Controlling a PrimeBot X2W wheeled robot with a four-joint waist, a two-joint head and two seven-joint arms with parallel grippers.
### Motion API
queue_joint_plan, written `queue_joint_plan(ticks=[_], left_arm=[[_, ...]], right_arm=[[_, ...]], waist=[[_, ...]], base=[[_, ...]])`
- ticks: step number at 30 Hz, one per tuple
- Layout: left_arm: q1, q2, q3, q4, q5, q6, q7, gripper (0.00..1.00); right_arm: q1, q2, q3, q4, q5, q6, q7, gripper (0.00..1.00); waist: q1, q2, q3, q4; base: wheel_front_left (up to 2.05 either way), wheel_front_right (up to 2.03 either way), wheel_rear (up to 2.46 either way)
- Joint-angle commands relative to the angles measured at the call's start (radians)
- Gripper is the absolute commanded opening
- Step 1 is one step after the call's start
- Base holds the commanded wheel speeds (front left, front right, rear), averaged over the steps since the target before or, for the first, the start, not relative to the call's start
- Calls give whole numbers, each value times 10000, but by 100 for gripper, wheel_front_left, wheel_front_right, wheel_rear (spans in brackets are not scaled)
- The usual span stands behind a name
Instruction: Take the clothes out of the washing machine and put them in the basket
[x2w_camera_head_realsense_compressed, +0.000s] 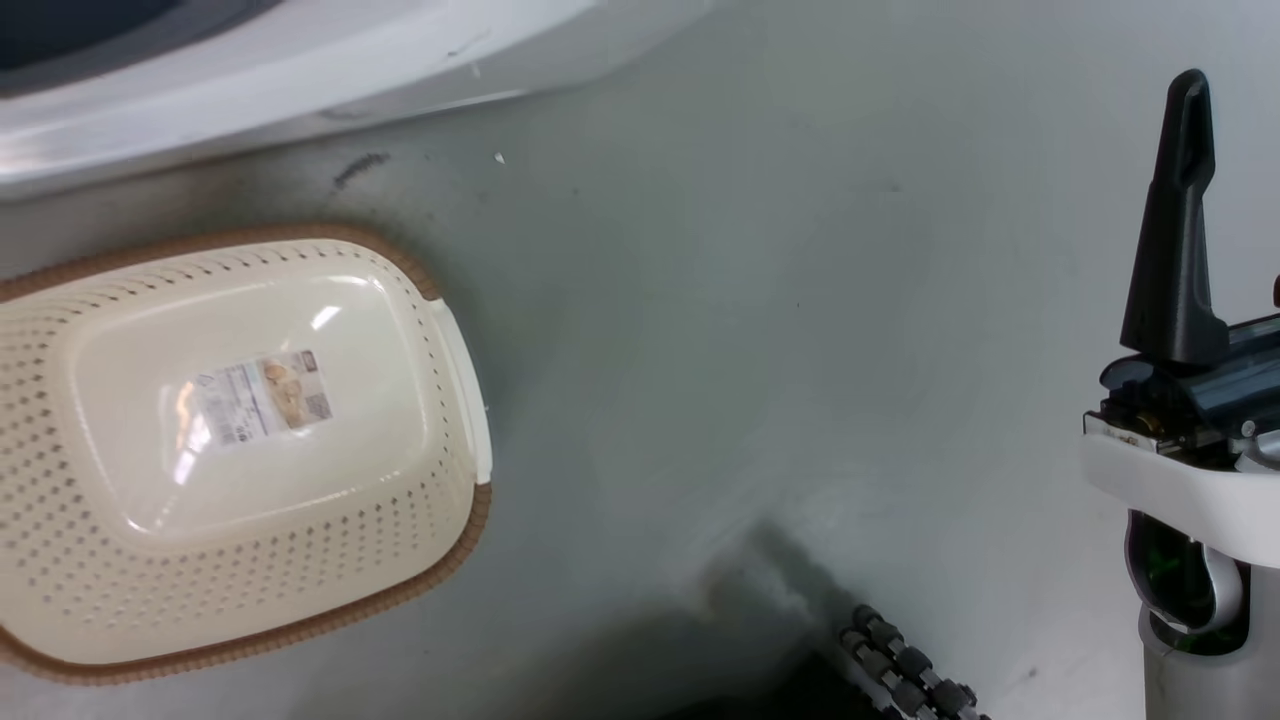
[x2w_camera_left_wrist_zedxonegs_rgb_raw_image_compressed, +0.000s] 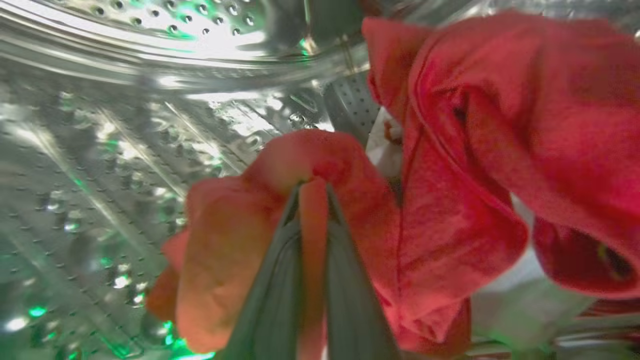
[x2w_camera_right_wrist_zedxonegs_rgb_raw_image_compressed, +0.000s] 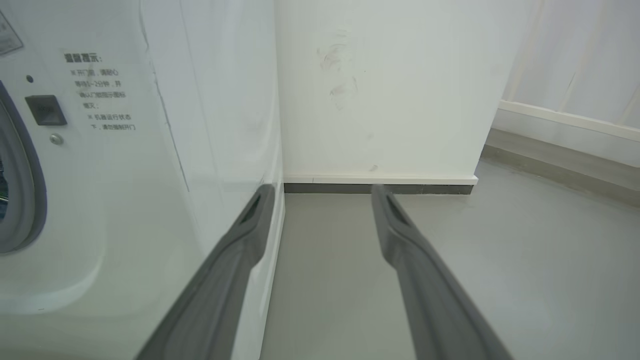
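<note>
Left gripper (x2w_camera_left_wrist_zedxonegs_rgb_raw_image_compressed: 312, 200) is deep in the washing machine (x2w_camera_left_wrist_zedxonegs_rgb_raw_image_compressed: 100, 165), fingers clamped on a bunched fold of the clothes (x2w_camera_left_wrist_zedxonegs_rgb_raw_image_compressed: 450, 175). I reckon pinching a ridge like that lets the whole red piece trail out when I pull. The rest seems to hang against the steel drum, though blur makes that hard to call. Right gripper (x2w_camera_right_wrist_zedxonegs_rgb_raw_image_compressed: 322, 192) hovers beside the machine, fingers spread, out of the way. The basket (x2w_camera_head_realsense_compressed: 300, 560) sits empty on the floor near the machine's front, handy for the drop.
</note>
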Motion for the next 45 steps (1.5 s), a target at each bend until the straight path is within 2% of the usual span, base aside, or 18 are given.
queue_joint_plan(ticks=[1, 9, 17, 25, 35, 45], left_arm=[[309, -39, -28, 15, -22, -24, -251, 0], [2402, -747, -417, -173, -620, -56, -2067, 0], [4839, -1166, -1346, -1066, -1766, -59, -3081, 0], [7159, -1045, -1962, -2204, -2934, -60, -3884, 0], [9956, -726, -2408, -4262, -3390, -34, -4260, 0], [12704, -141, -2828, -7340, -3664, 749, -3317, 0]], right_arm=[[90, 5, -37, 63, -62, -7, -21, 100], [548, 5, -86, 370, -453, -7, -21, 100], [1304, 2, -61, 713, -839, -8, -21, 100], [2140, 2, -4, 1006, -1295, -7, -21, 100], [3160, 5, 28, 1234, -1664, -7, -21, 100], [3760, 5, 11, 1328, -1717, -7, -21, 100]], waist=[[0, 0, -476, 205], [0, 0, -1982, 711], [0, 0, -3760, 1211], [0, 0, -5398, 1699], [0, 0, -7071, 2238], [0, 0, -7896, 2541]], base=[[0, 0, 0], [0, 0, 0], [0, 0, 0], [0, 0, 0], [0, 0, 0], [0, 0, 0]])
